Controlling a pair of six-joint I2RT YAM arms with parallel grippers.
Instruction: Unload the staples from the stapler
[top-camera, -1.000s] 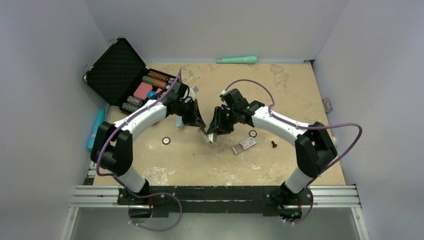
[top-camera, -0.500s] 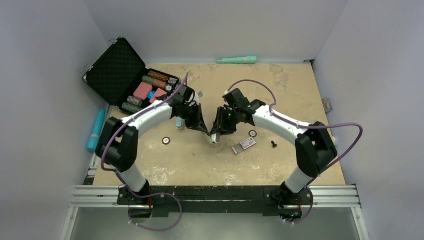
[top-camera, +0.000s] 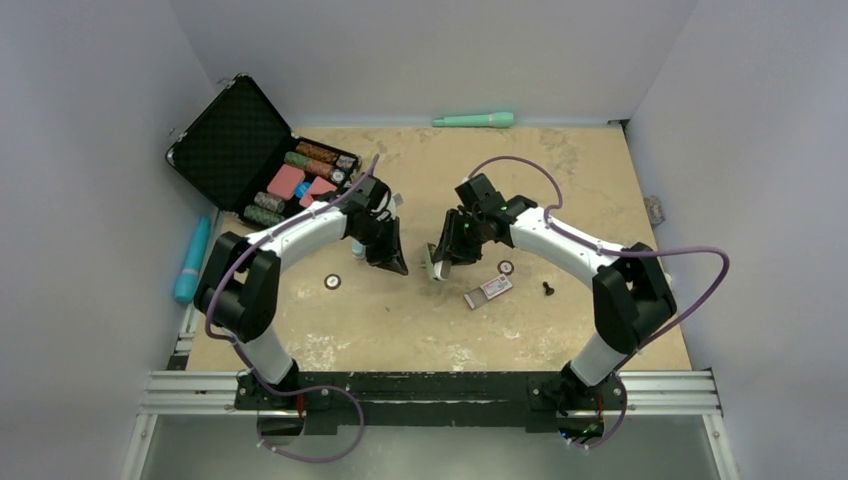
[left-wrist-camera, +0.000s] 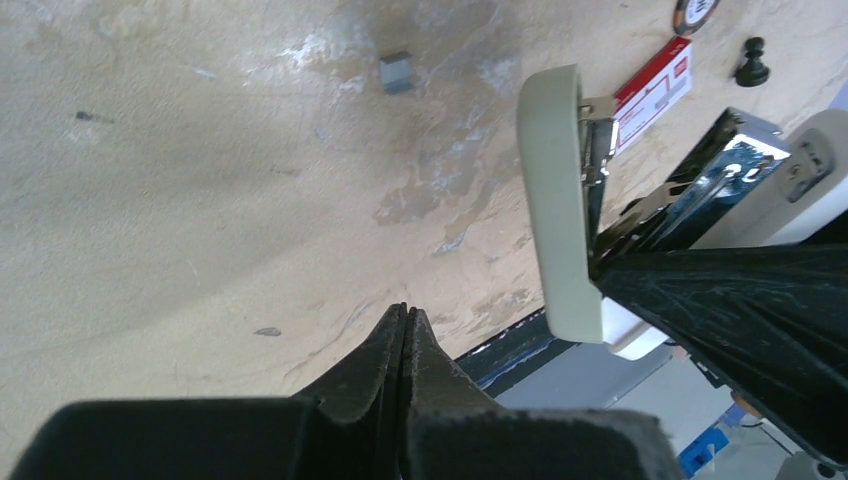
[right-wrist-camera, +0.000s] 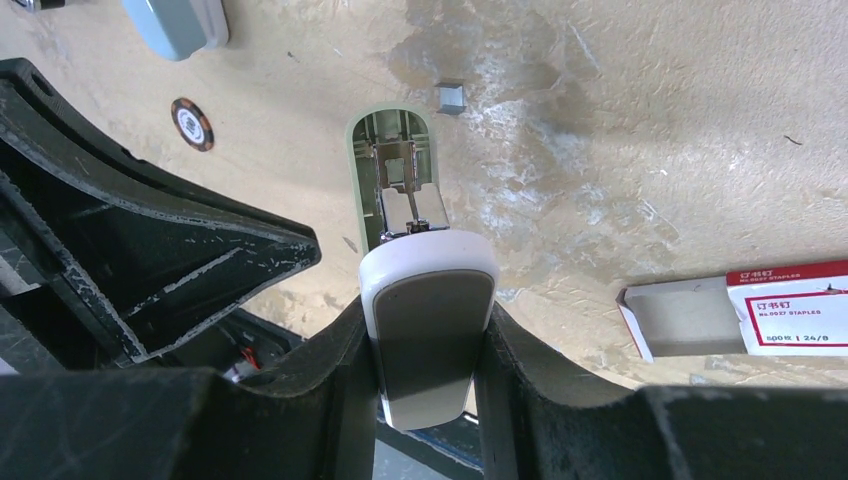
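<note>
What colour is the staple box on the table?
The staple box is red and white, clearest in the right wrist view.

soft, even overhead light; table bright, shadows faint; in the left wrist view the left gripper blurs at 6 o'clock; stapler chrome glints at 3 o'clock

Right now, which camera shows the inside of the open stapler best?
The right wrist view: it looks straight into the opened stapler, metal staple channel exposed, body clamped in the jaws of the right gripper. The left wrist view shows it edge-on; the top external view shows it tiny between the arms.
</note>
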